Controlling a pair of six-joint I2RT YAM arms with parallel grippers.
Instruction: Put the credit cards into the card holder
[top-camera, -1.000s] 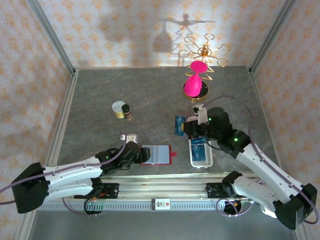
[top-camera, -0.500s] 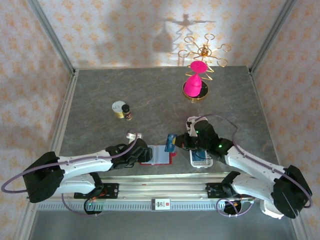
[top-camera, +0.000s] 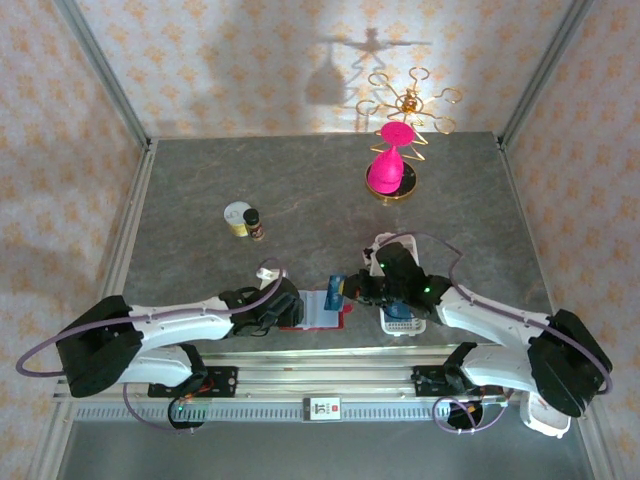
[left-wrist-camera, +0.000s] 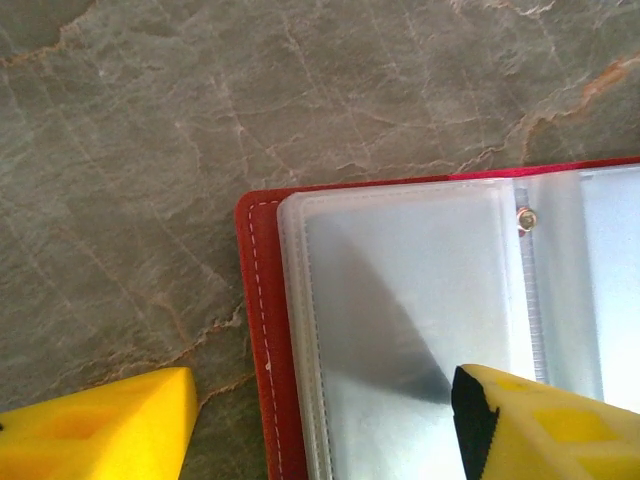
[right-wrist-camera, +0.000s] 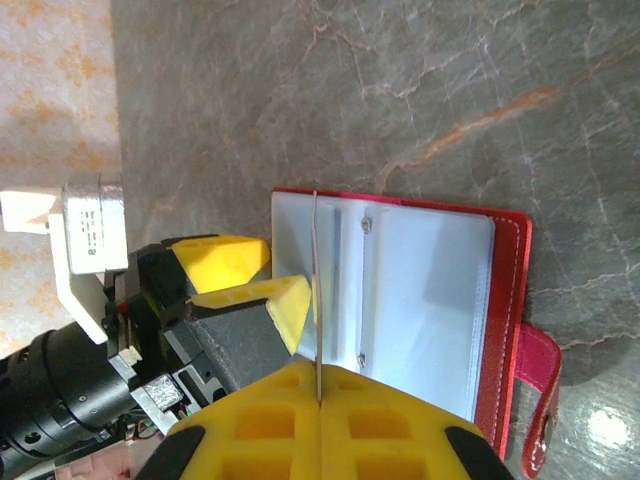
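The red card holder (top-camera: 318, 312) lay open near the front edge of the table (top-camera: 200, 200), clear sleeves (left-wrist-camera: 400, 300) facing up. The left gripper (left-wrist-camera: 320, 430) straddled its left edge with jaws spread, probably to keep it steady. The right gripper (right-wrist-camera: 318, 385) pinched a blue card (top-camera: 336, 291) edge-on above the sleeves, seemingly aimed at a pocket mouth. A second earlier that card hung near the white tray (top-camera: 404, 322), well apart from the holder. The left gripper had also edged closer.

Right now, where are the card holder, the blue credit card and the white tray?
card holder (right-wrist-camera: 430, 300), right wrist view, on its clear inner sleeve.
blue credit card (top-camera: 335, 292), top external view, on its face.
white tray (top-camera: 401, 328), top external view, on its near rim.
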